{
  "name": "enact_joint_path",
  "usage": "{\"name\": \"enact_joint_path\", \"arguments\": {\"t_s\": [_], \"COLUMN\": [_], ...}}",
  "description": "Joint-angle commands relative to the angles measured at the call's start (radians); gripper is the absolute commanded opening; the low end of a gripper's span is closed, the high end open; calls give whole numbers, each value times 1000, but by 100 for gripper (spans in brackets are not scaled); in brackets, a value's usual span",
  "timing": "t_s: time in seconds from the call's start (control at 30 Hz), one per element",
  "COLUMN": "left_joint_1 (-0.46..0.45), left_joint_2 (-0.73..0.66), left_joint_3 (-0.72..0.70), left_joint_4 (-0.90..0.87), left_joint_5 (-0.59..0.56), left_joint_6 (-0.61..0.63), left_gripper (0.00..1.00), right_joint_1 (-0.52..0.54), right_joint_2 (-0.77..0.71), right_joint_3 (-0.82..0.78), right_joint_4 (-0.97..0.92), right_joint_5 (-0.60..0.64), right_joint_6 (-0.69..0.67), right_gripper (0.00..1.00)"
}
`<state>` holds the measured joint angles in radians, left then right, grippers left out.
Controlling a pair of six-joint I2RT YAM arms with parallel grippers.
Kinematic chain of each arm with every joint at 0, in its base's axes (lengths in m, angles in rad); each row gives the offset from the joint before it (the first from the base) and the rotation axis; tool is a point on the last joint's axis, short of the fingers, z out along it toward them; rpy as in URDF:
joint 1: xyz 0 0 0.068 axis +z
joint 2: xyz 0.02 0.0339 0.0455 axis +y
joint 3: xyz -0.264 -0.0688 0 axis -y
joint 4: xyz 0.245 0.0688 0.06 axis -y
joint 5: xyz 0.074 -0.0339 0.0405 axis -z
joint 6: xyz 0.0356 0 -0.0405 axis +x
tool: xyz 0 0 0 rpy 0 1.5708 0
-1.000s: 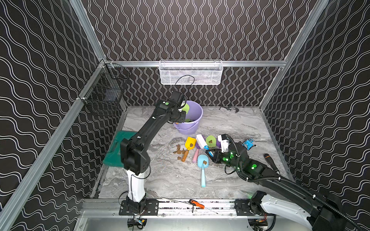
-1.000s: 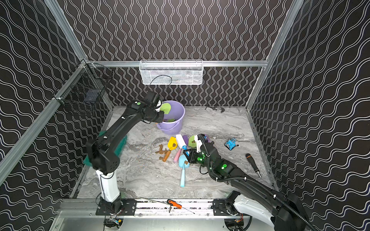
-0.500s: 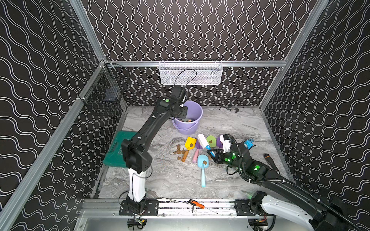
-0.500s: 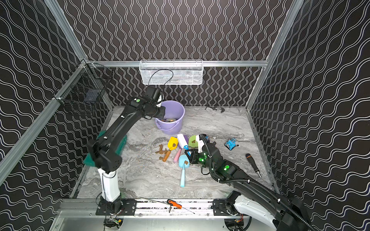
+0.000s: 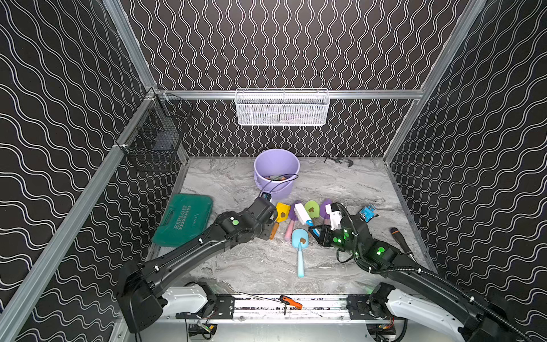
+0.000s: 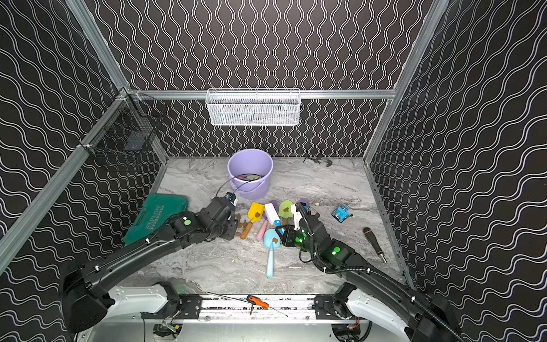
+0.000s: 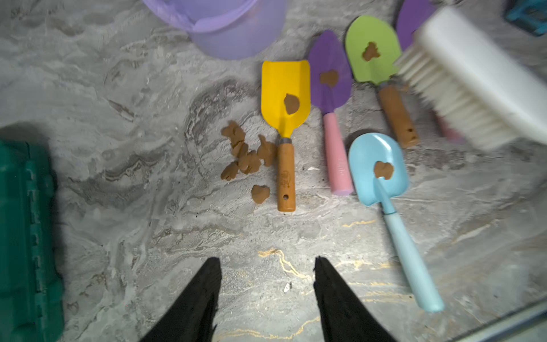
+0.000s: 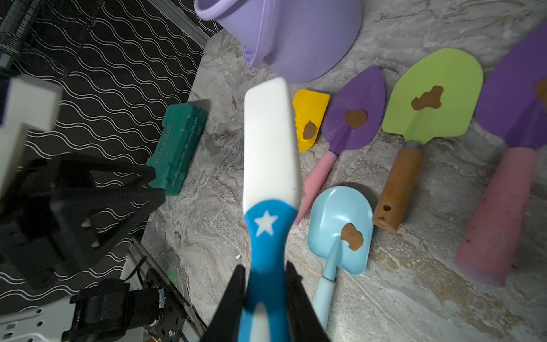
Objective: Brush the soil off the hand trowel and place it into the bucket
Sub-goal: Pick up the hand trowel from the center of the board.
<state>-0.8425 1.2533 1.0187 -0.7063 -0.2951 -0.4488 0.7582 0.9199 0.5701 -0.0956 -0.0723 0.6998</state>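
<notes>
L gripper (image 7: 266,263): fingers spread, empty, hovering over the marble table (image 7: 148,237), aimed twd the yellow trowel (image 7: 285,88). R gripper (image 8: 265,272): pinching the blue grip of the white brush (image 8: 270,133), bristles off the table. Yellow trowel lies flat just in front of the bucket (image 7: 225,26), w/ a soil clump (image 7: 291,103) on its blade and loose clumps (image 7: 245,154) beside its wooden handle (image 7: 286,174). Prob light, stiff, blade slick. Best grab is mid-handle, kept level.
</notes>
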Motion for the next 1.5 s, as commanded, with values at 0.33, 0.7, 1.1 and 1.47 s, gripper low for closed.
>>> {"name": "enact_joint_path", "arguments": {"t_s": [0.33, 0.7, 1.1, 1.47], "left_joint_1": [-10, -10, -9, 3], "left_joint_2": [99, 195, 398, 455], "left_joint_3": [-193, -227, -152, -163], "left_joint_4": [373, 465, 515, 546], "left_joint_5": [48, 23, -8, -10], "left_joint_6": [-25, -13, 2, -13], "left_gripper": [63, 62, 52, 45], "right_joint_1": [1, 1, 1, 1], "right_joint_2": [-1, 33, 2, 8], "right_joint_3": [-15, 2, -13, -24], "right_joint_4": [12, 18, 2, 16], "right_joint_5": [7, -3, 7, 1], "right_joint_6": [33, 20, 27, 32], "right_gripper": [0, 0, 0, 0]}}
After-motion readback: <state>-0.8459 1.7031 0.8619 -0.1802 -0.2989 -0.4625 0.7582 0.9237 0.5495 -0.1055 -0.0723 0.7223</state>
